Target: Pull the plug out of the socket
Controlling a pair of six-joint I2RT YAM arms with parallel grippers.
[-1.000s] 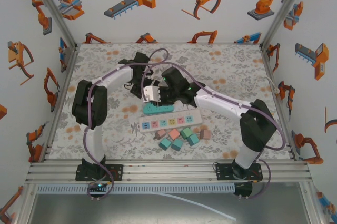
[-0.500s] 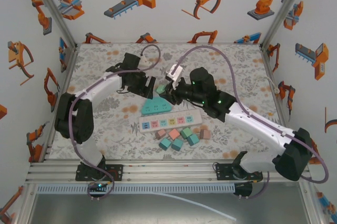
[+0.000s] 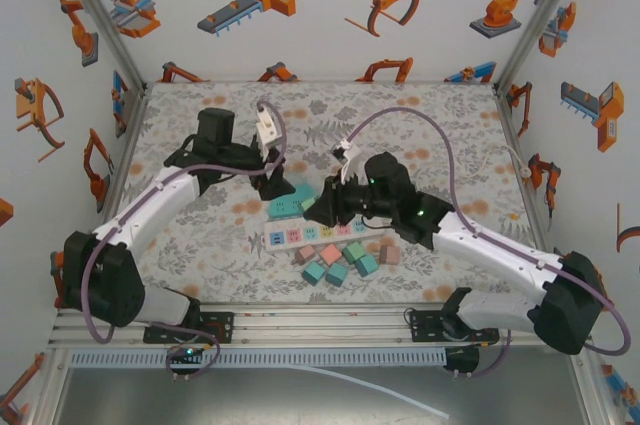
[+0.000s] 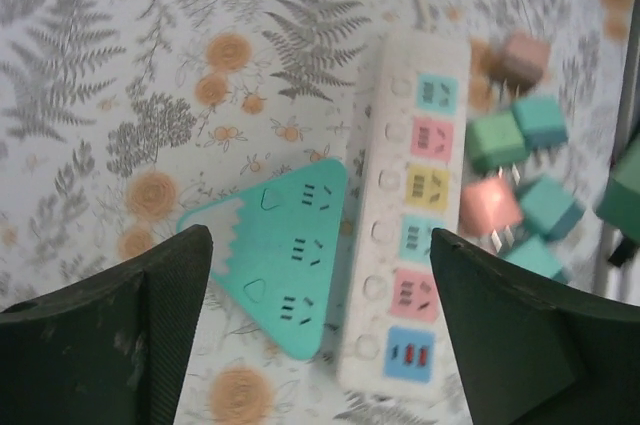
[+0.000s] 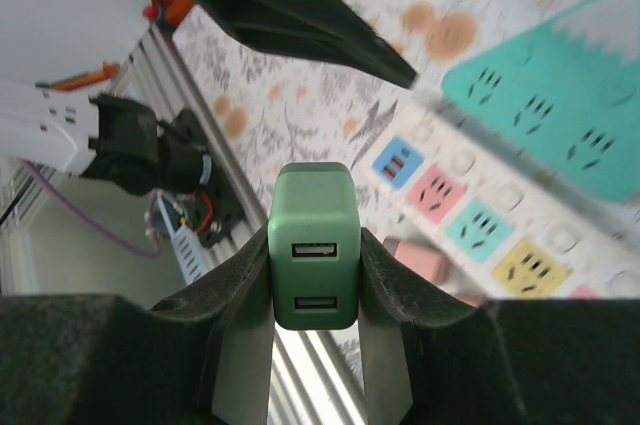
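While left hand [image 4: 320, 320] hovers wide open over teal socket [image 4: 285, 250], right hand [image 5: 314, 280] clamps green plug [image 5: 312, 207] aloft.

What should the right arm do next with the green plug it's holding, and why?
Probably carry it to the loose plugs near the strip and lower it there. The right gripper is shut on the green plug, held up clear of the teal socket, whose slots look empty, so the pull seems done; the left gripper hovers open over that socket.
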